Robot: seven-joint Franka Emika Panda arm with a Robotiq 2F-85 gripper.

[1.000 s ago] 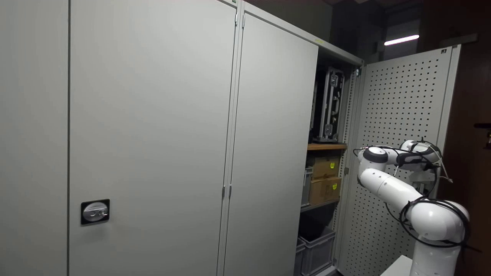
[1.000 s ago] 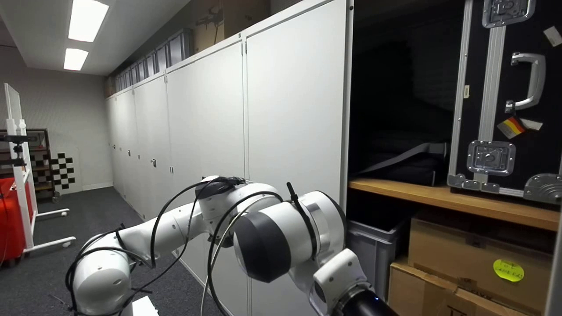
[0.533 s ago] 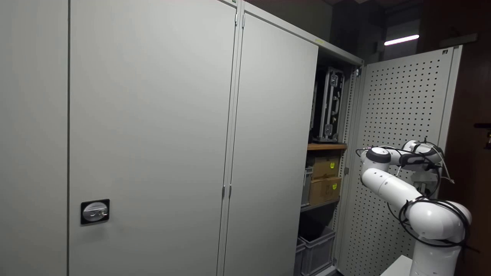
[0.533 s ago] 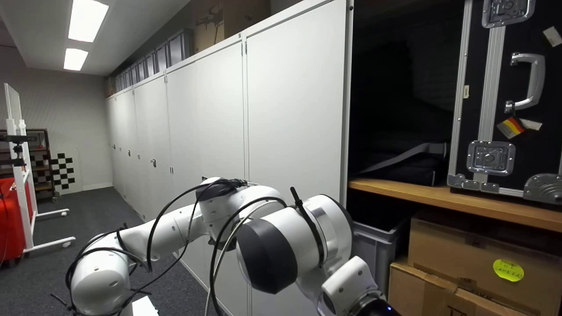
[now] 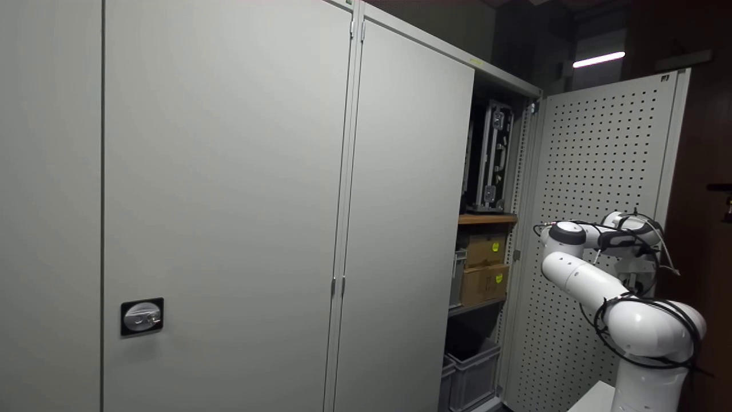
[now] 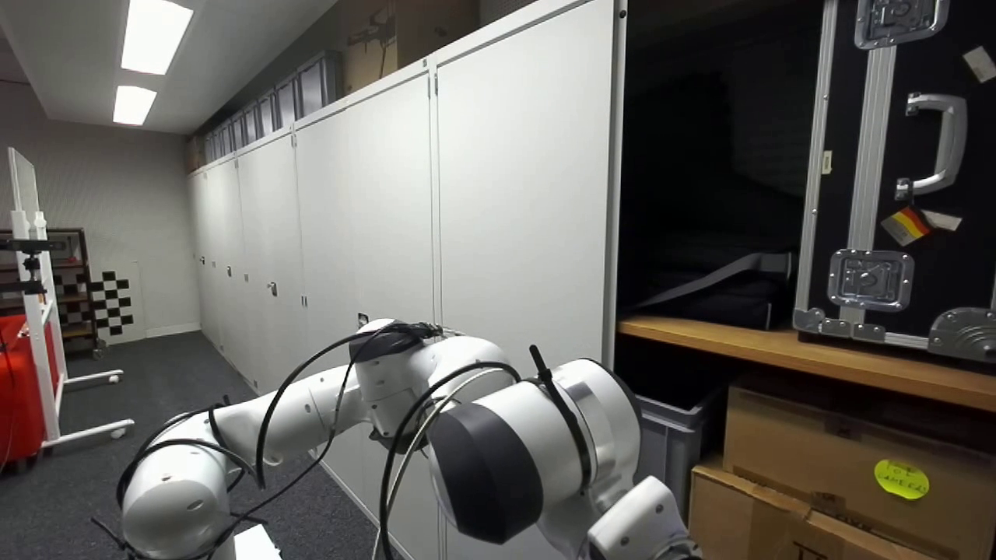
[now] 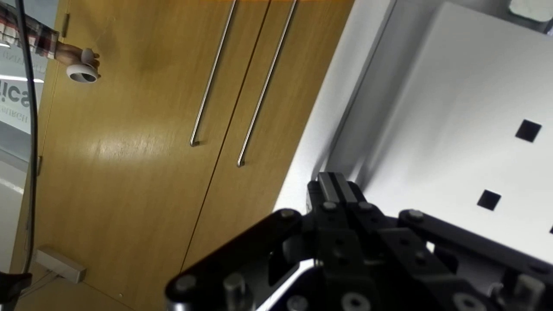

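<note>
A pale grey cabinet door with rows of square holes point(image 5: 595, 171) stands swung open at the right in an exterior view. In the wrist view its perforated inner face point(image 7: 453, 108) fills the right side, with its bright white edge point(image 7: 332, 103) running down to the jaws. My gripper point(image 7: 333, 177) is shut, its fingertips together with only a thin dark line between them and nothing seen held. The tips are at the inside of the door near its folded edge; whether they touch is hard to tell. In both exterior views the fingertips are hidden or out of frame.
The open cabinet holds a black case point(image 6: 957, 272) on a wooden shelf point(image 6: 778, 350), cardboard boxes point(image 6: 809, 435) and a grey bin point(image 6: 661, 443). A wooden cupboard point(image 7: 129, 185) with two long handles stands beyond the door. A person's hand holds a white controller point(image 7: 82, 71).
The perforated door has swung slightly further outward, to the right in an exterior view. My arm has moved the same way along with it and a little lower.
</note>
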